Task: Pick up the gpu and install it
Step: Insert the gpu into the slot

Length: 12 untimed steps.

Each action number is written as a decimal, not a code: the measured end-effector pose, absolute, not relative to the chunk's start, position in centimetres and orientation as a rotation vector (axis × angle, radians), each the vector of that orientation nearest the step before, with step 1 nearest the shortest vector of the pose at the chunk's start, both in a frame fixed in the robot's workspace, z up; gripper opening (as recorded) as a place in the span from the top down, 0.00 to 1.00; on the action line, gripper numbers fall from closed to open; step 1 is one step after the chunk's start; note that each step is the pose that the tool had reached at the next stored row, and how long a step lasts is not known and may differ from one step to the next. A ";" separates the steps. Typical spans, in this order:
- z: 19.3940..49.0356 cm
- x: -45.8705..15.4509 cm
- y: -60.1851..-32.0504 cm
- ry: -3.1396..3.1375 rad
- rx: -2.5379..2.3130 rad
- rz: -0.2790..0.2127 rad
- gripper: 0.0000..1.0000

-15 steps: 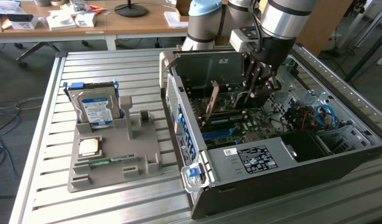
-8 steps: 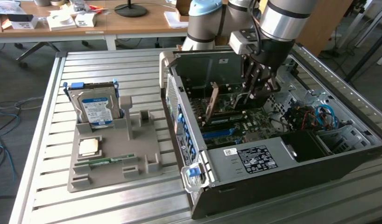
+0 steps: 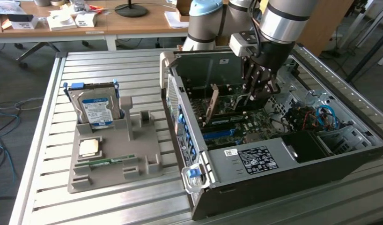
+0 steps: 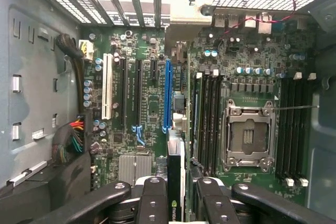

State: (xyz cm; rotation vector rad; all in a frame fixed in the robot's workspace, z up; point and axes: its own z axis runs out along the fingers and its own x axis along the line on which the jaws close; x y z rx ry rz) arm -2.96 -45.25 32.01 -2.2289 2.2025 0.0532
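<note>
My gripper (image 3: pixel 259 91) reaches down into the open computer case (image 3: pixel 266 157), over the motherboard. Its dark fingers (image 4: pixel 152 200) are shut on the gpu (image 4: pixel 175 179). I see the gpu edge-on as a thin black card with a small green logo near my grip. The card stands upright, in line with the long blue expansion slot (image 4: pixel 167 95) and running alongside it. I cannot tell whether its lower edge touches the board. The slot itself holds nothing.
An empty CPU socket (image 4: pixel 248 135) and black memory slots (image 4: pixel 209 124) lie beside the blue slot. A cable bundle (image 4: pixel 73 135) hangs by the case wall. Outside the case, a grey holder (image 3: pixel 113 159) carries a hard drive (image 3: pixel 98 110) and a green memory stick (image 3: pixel 107 162).
</note>
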 end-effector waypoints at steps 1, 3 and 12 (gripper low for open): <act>32.0 -3.0 -45.3 2.203 -2.229 0.053 0.74; 32.0 -3.0 -45.2 2.202 -2.229 0.053 0.74; 32.0 -3.5 -45.2 2.202 -2.228 0.052 0.74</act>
